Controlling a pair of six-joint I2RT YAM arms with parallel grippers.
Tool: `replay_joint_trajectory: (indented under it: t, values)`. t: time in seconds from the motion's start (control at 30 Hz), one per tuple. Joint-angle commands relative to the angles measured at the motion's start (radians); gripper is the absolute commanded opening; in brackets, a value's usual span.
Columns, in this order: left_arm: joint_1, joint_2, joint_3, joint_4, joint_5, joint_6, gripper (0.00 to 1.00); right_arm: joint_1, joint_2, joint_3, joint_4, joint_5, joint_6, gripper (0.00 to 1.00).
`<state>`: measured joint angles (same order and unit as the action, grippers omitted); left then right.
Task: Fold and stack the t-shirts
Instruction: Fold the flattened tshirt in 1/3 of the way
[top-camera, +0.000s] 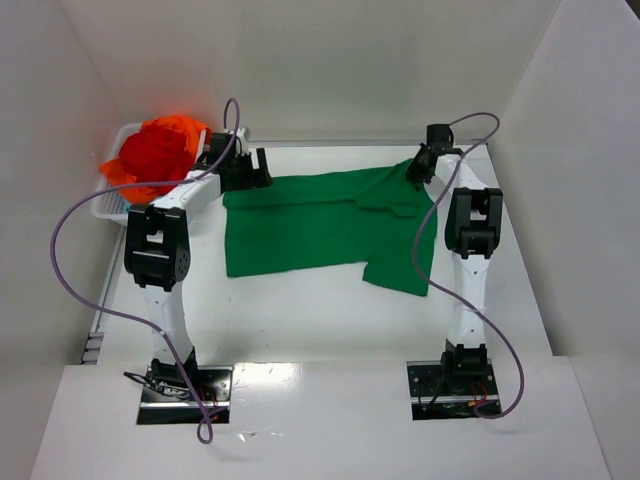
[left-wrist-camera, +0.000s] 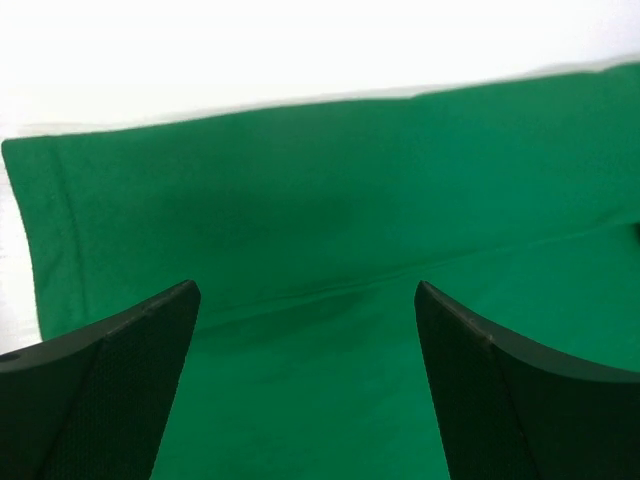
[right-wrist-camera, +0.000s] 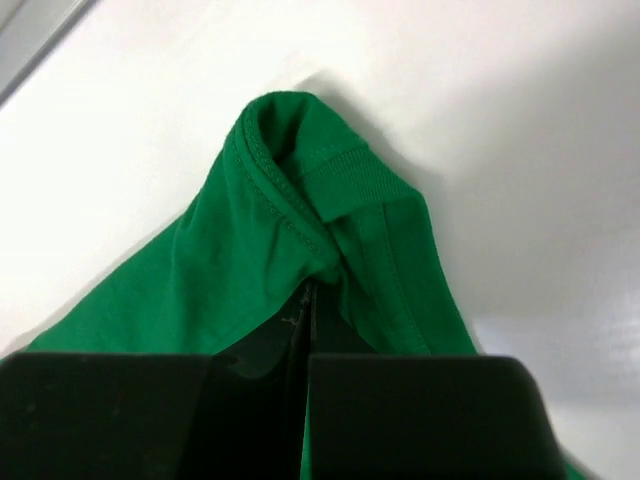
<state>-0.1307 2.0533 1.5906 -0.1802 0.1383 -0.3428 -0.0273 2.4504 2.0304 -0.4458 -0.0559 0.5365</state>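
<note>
A bright green soft cloth t-shirt (top-camera: 310, 225) lies spread flat on the white worktop (top-camera: 300, 330). Its long axis runs left to right across the worktop, between the two arms. The stitched hem is at the left end, and a sleeve juts toward the near edge at the right. The right end effector (top-camera: 418, 170) sits at the shirt's far-right corner. In the right wrist view it (right-wrist-camera: 308, 340) is clenched on a bunched fold of the green cloth, with a ribbed, stitched edge humped up just beyond the closed jaws. The left end effector (top-camera: 255, 172) sits at the far-left corner. From its own camera it (left-wrist-camera: 305, 380) is released, the jaws standing wide apart with nothing between them. The green cloth lies flat directly under and ahead of it, and the hem edge runs down its left side. Each arm is therefore nearest its own end of the far edge, but only the right one has hold of the cloth. The next move probably is the right end effector opening to let go of the cloth. Once both hold the cloth, the arms could draw the far edge toward the near one, folding along the long axis. If only the right end were lifted, the cloth would likely skew. A heap of red and orange t-shirts (top-camera: 155, 155) waits in the white slotted plastic basket (top-camera: 108, 207) at the far left, just beside the left arm.
</note>
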Motion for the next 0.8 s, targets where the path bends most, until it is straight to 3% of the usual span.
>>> replay_joint_trajectory:
  t: [0.0, 0.13, 0.2, 0.23, 0.33, 0.37, 0.6, 0.77]
  values:
    - [0.003, -0.016, -0.02, -0.002, -0.016, 0.005, 0.95, -0.025, 0.064, 0.129, -0.068, 0.031, -0.041, 0.0]
    - [0.003, -0.048, -0.043, -0.002, -0.016, -0.004, 0.92, -0.034, 0.035, 0.159, -0.105, -0.016, -0.041, 0.0]
    - [0.003, -0.074, -0.066, -0.002, -0.025, -0.004, 0.91, -0.034, -0.019, 0.113, -0.073, -0.03, -0.041, 0.05]
    - [0.003, -0.085, -0.066, -0.002, -0.025, -0.018, 0.91, -0.034, -0.089, 0.053, -0.058, -0.03, -0.041, 0.14]
    - [0.003, -0.136, -0.106, -0.002, -0.025, -0.036, 0.91, -0.043, -0.218, -0.091, 0.024, -0.071, -0.041, 0.26]
    - [0.003, -0.165, -0.106, -0.002, -0.025, -0.047, 0.91, -0.043, -0.311, -0.129, 0.066, -0.081, -0.041, 0.38]
    - [0.003, -0.294, -0.226, -0.002, -0.025, -0.143, 0.91, -0.043, -0.586, -0.375, 0.062, -0.05, -0.021, 0.6]
    - [-0.006, -0.451, -0.378, 0.007, -0.025, -0.191, 0.92, -0.043, -0.746, -0.659, 0.085, -0.032, -0.021, 0.74]
